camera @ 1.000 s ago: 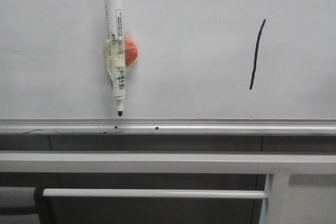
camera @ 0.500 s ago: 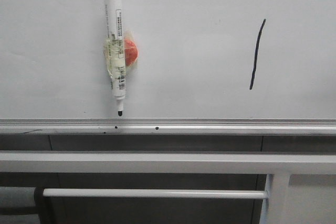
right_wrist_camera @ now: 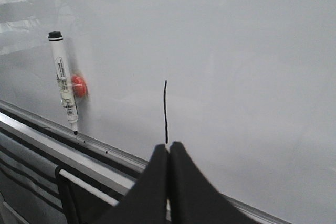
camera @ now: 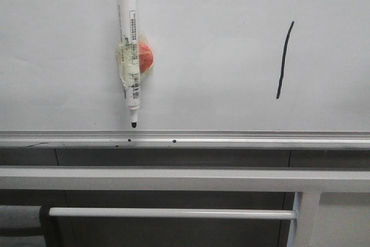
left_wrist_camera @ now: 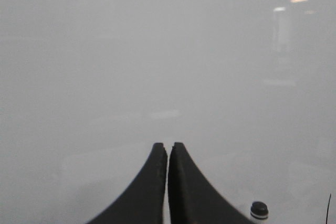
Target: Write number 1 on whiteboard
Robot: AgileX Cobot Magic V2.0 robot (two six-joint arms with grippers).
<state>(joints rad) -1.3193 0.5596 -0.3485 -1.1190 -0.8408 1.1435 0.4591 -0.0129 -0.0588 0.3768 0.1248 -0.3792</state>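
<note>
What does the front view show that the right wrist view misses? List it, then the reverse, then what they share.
Only the front view shows the lower grey bar across its full width and the white post that joins it.

Only the right wrist view shows the right pincer, its fingers pressed together just below the stroke.

Both show the whiteboard, the number 1, the uncapped marker with its tip down, the red magnet beside it, the aluminium edge rail and the white rod.

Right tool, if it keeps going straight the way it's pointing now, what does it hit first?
Most likely the whiteboard itself. The shut right tool points at it just below the lower end of the drawn number 1. Nothing else shows in that line, though depth is unclear.
</note>
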